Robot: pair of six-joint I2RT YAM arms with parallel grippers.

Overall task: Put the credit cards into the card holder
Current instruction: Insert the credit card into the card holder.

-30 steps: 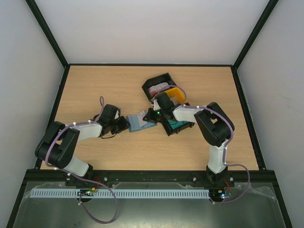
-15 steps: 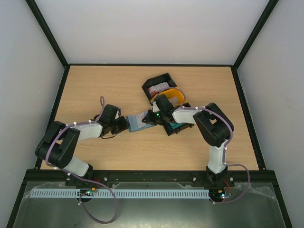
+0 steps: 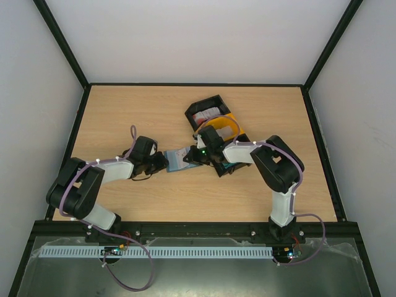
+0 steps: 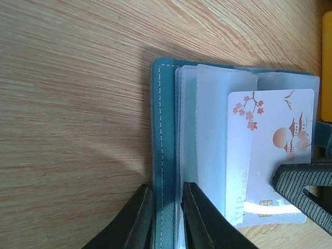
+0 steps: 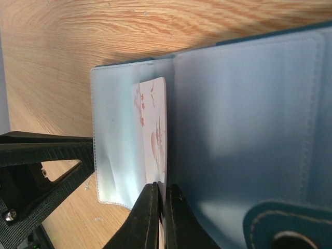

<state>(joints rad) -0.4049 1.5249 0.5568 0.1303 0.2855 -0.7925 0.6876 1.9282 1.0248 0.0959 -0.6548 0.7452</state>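
Note:
The teal card holder [image 3: 178,161] lies open on the table between the two arms. My left gripper [image 4: 168,220] is shut on its stitched cover edge [image 4: 163,135], beside the clear inner sleeves [image 4: 212,129]. A white credit card [image 4: 275,140] with red blossoms sits partly inside one sleeve. My right gripper [image 5: 162,212] is shut on that card's [image 5: 155,129] edge, right against the sleeve [image 5: 114,150] opening. In the top view the right gripper [image 3: 194,155] meets the card holder from the right and the left gripper [image 3: 162,162] holds it from the left.
Behind the right arm stand three bins: a black bin [image 3: 207,102] with red-and-white cards, a yellow bin [image 3: 234,121], and a black bin [image 3: 228,171] with teal cards. Black frame posts border the table.
The right gripper has moved left with the card, sliding it further into the card holder. The left jaws have tightened slightly on the cover.

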